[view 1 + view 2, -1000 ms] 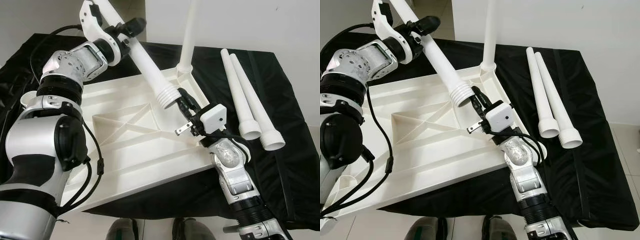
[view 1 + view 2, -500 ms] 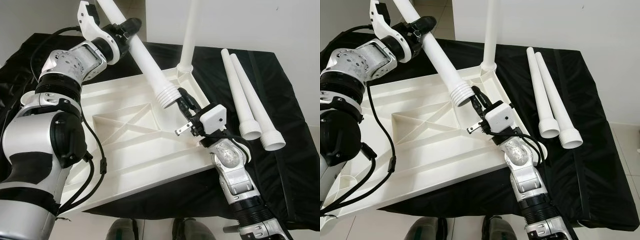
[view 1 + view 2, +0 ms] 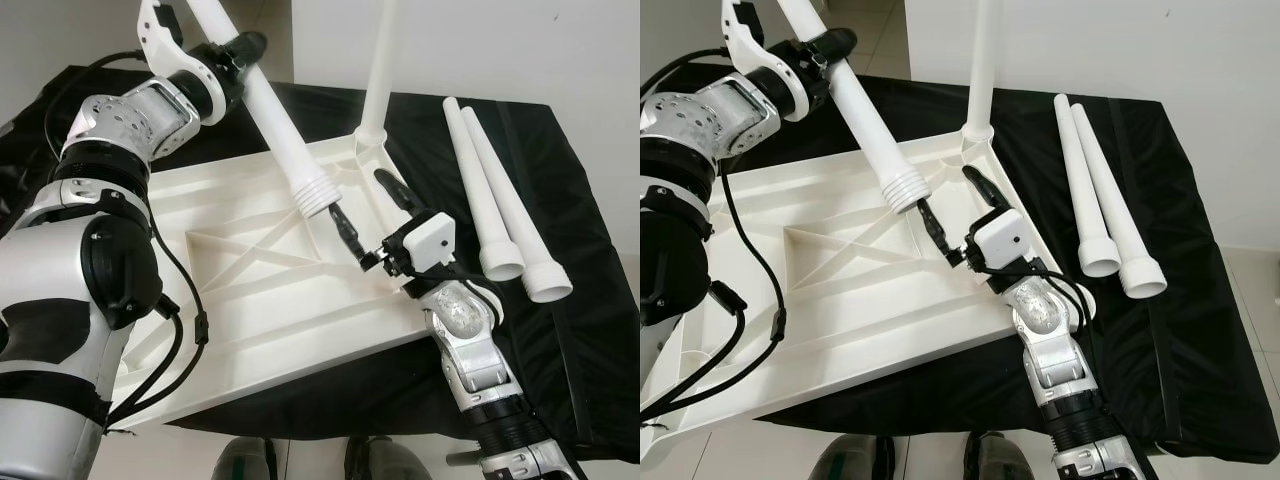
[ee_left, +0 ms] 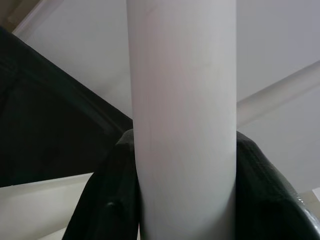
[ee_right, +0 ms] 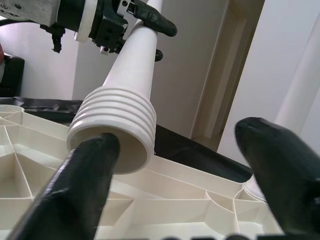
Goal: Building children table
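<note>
Since a second ago my right pincer (image 3: 368, 212) has spread wide, and the leg (image 3: 278, 117) has swung left, its ribbed end hanging above the upturned table panel (image 3: 250, 290). Left pincer (image 3: 240, 52) is clamped on the upper shaft. Risk: that end sits just left of the right pincer's near finger (image 5: 80, 185), outside the gap, so closing now grabs air or knocks it.

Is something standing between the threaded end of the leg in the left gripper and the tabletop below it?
Partly: the open right gripper hangs beside the leg's threaded end, one finger just under it, above the overturned tabletop.
</note>
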Available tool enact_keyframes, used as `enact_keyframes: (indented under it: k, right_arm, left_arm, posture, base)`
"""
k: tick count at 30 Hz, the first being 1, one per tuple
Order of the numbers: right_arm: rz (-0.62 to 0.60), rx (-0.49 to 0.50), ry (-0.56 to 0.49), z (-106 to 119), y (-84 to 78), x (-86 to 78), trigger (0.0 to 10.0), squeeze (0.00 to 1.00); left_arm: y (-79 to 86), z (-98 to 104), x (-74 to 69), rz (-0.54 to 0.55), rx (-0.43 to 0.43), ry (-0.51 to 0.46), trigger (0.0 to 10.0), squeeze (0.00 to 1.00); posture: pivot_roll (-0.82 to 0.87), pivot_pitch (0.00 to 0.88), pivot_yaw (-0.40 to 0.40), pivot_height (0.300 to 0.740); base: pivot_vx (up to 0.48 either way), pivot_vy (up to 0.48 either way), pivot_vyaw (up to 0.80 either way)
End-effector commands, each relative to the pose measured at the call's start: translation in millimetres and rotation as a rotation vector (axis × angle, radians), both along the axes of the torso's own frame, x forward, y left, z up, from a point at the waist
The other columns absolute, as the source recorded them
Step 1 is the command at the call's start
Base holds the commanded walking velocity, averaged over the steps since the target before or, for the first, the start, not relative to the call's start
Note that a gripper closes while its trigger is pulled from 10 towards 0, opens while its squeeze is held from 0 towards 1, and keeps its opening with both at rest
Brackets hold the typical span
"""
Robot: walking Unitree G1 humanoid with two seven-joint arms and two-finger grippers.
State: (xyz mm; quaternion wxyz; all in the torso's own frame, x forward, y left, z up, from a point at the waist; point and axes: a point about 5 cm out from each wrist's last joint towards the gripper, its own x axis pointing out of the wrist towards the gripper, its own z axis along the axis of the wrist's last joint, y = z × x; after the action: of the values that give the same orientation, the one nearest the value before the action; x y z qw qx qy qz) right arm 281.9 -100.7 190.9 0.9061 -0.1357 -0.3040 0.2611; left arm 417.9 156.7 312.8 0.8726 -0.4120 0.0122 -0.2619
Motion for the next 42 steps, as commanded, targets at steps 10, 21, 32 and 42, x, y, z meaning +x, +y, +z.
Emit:
enact_keyframes:
  k: [10,21,32,42]
  right_arm:
    - [0.055,-0.082,0.107,-21,-12.1,-8.1,10.0,0.00]
    - [0.106,0.107,0.291,5,-36.9,14.4,10.0,0.00]
    - [0.121,0.011,0.445,45,-44.5,53.3,10.0,0.00]
    - [0.235,0.021,0.575,65,-30.4,66.9,10.0,0.00]
  left_arm:
    - [29.8,12,-0.6,0.117,-0.009,-0.031,10.0,0.00]
    - [13.1,10,-2.1,0.056,0.174,-0.129,10.0,0.00]
    - [-54.1,22,-18.3,-0.095,0.492,-0.404,10.0,0.00]
    - [-88.5,28,-31.8,-0.139,0.594,-0.541,10.0,0.00]
  posture:
    - [0.01,0.059,0.026,0.740]
    - [0.02,0.069,0.011,0.740]
    - [0.04,0.076,-0.022,0.740]
    - [0.05,0.075,-0.032,0.740]
  base:
    - [0.000,0.000,0.00]
    - [0.000,0.000,0.00]
    - [0.000,0.000,0.00]
    - [0.000,0.000,0.00]
